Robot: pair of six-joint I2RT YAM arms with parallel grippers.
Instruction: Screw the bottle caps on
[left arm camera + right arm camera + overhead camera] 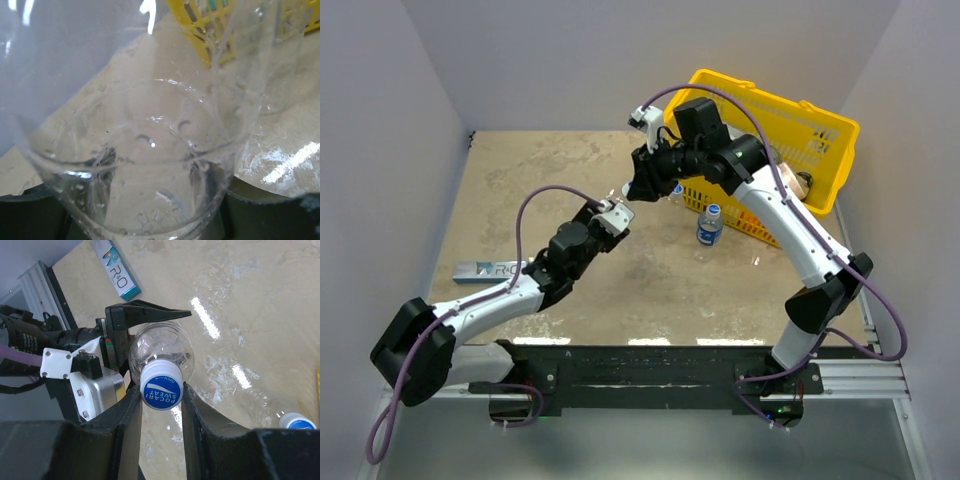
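Note:
My left gripper (613,214) is shut on an unlabelled clear bottle (161,349) and holds it above the table, neck towards the right arm. This bottle fills the left wrist view (140,165) and the fingers show at its sides. A blue bottle cap (161,390) marked "Pocari Sweat" sits on its neck. My right gripper (160,386) is shut on that cap, one finger on each side. In the top view the right gripper (640,188) meets the left one at mid-table. A labelled bottle (709,226) with a blue cap (296,420) stands by the basket.
A yellow basket (790,140) lies tilted at the back right, close behind the right arm. Another clear bottle (675,193) stands at its front edge. A blue-and-white flat packet (485,270) lies at the left, also seen in the right wrist view (118,273).

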